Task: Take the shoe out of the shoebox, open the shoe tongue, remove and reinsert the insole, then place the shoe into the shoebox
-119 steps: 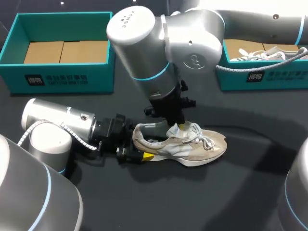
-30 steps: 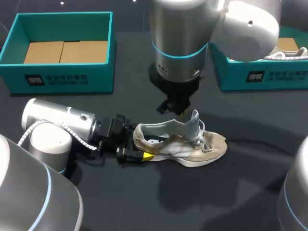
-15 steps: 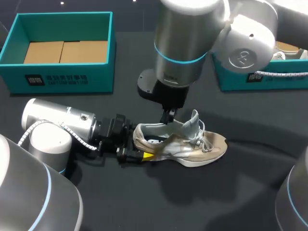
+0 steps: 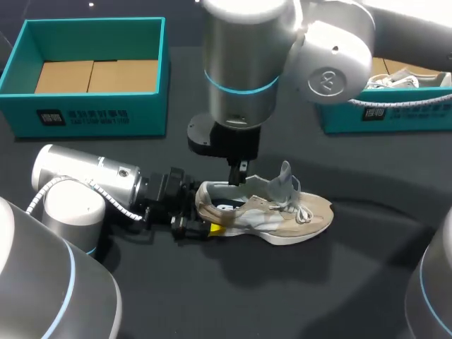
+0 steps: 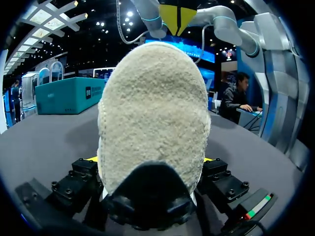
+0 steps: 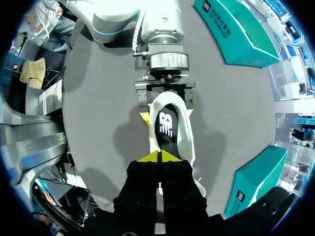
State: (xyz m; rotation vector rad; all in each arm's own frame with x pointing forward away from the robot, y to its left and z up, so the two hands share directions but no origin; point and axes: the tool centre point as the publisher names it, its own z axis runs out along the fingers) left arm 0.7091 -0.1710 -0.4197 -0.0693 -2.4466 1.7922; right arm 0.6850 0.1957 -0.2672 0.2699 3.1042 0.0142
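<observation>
Lying at frame centre, the beige suede sneaker is clamped at its rounded heel by the left gripper; the right gripper, tips pressed together, is seen above the dark insole.

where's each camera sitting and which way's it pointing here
Head view: above and behind the robot, looking down on the table; both arms show, left gripper on the shoe heel, right gripper above its opening.
Left wrist view: low, looking along the table at the heel, its fingers flanking it.
Right wrist view: above the shoe, looking straight down into it, own shut tips showing.
Shared: both wrist views show the shoe and the other arm's gripper.
</observation>
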